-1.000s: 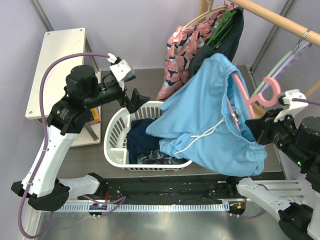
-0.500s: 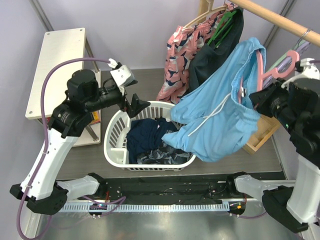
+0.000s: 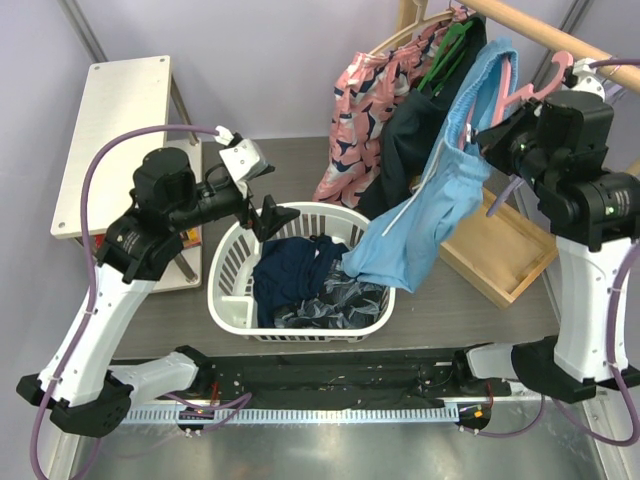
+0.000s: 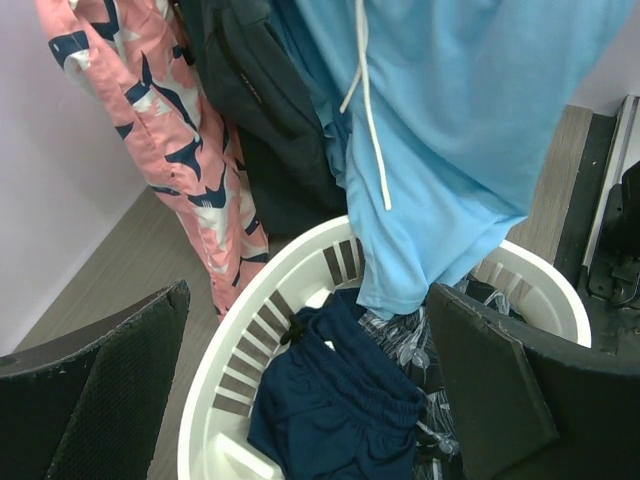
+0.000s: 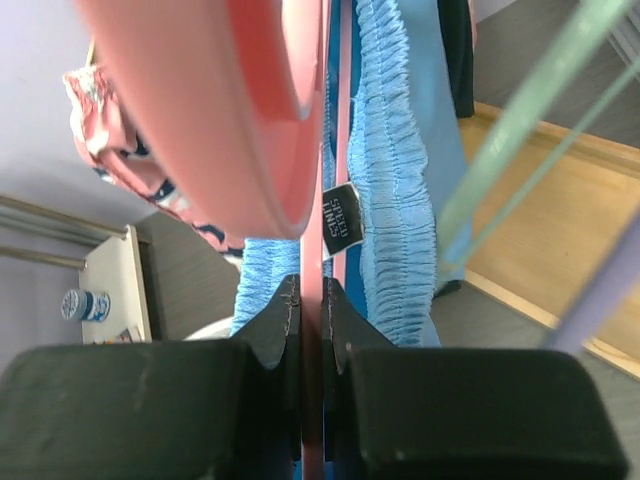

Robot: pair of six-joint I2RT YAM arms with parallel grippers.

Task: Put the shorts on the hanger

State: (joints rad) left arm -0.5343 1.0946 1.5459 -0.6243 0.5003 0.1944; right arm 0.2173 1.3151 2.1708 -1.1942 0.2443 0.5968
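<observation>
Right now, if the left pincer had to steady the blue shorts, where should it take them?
Probably the lowest hanging hem of the shorts, over the white basket. Come level from the robot's left. That edge dangles free as a thin fold facing the open left pincer, while the waistband is bunched on the hanger, which the right pincer has clamped.
</observation>
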